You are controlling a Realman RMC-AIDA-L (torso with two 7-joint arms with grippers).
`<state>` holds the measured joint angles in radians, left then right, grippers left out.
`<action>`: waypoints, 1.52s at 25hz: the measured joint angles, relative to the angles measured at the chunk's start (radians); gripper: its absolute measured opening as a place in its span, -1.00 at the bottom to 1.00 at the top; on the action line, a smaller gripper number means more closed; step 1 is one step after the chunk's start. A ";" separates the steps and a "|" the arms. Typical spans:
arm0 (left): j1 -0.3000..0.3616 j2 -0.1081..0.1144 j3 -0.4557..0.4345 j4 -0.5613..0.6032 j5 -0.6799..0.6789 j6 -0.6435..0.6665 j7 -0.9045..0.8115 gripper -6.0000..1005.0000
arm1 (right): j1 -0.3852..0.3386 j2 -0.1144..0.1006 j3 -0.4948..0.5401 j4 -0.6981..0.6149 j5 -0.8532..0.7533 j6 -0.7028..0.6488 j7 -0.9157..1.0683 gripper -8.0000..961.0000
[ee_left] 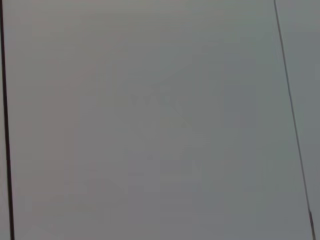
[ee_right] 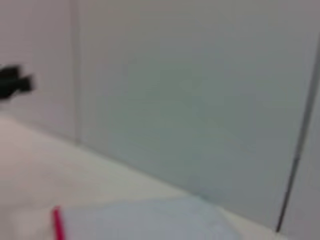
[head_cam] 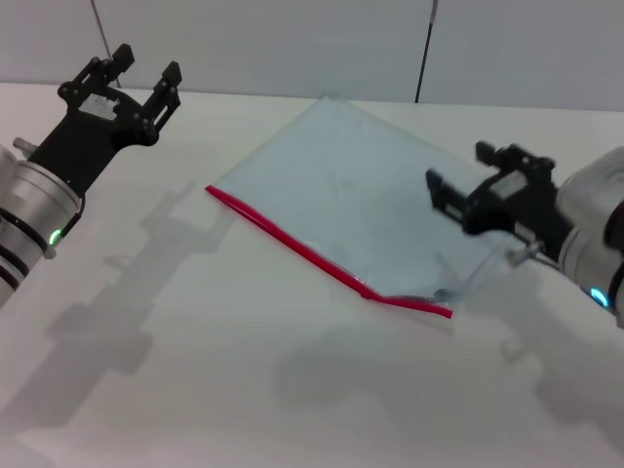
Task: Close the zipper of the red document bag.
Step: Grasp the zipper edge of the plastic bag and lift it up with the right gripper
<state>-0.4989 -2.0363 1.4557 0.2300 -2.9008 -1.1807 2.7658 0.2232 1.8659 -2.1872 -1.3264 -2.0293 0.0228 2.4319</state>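
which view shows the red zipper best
The head view: the zipper runs its full length along the near edge of the clear document bag, unobstructed. The right wrist view catches only one short red end beside a slice of the bag. The left wrist view shows only blank wall.

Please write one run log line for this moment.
left gripper: open, raised, far left | right gripper: open, over document bag | zipper: untouched
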 joint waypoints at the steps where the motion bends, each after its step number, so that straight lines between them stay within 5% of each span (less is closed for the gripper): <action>1: 0.000 0.000 0.000 0.000 0.000 0.000 0.000 0.24 | -0.021 0.001 0.026 -0.037 -0.070 -0.096 -0.024 0.47; 7: 0.001 0.001 0.000 -0.002 0.000 -0.001 0.000 0.24 | -0.104 0.033 0.125 -0.171 -0.174 -0.337 -0.154 0.47; 15: 0.000 0.003 0.000 -0.013 0.000 0.000 0.005 0.24 | -0.201 0.156 0.254 -0.263 -0.337 -0.584 -0.348 0.47; 30: 0.000 0.002 0.000 -0.012 0.001 0.000 0.010 0.23 | -0.127 0.156 0.245 -0.245 -0.459 -0.809 -0.381 0.47; 38: 0.000 0.002 -0.001 -0.012 0.000 0.000 0.011 0.23 | -0.096 0.159 0.248 -0.219 -0.487 -0.784 -0.381 0.47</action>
<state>-0.4985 -2.0341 1.4546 0.2179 -2.9005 -1.1812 2.7765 0.1274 2.0244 -1.9389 -1.5457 -2.5166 -0.7611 2.0508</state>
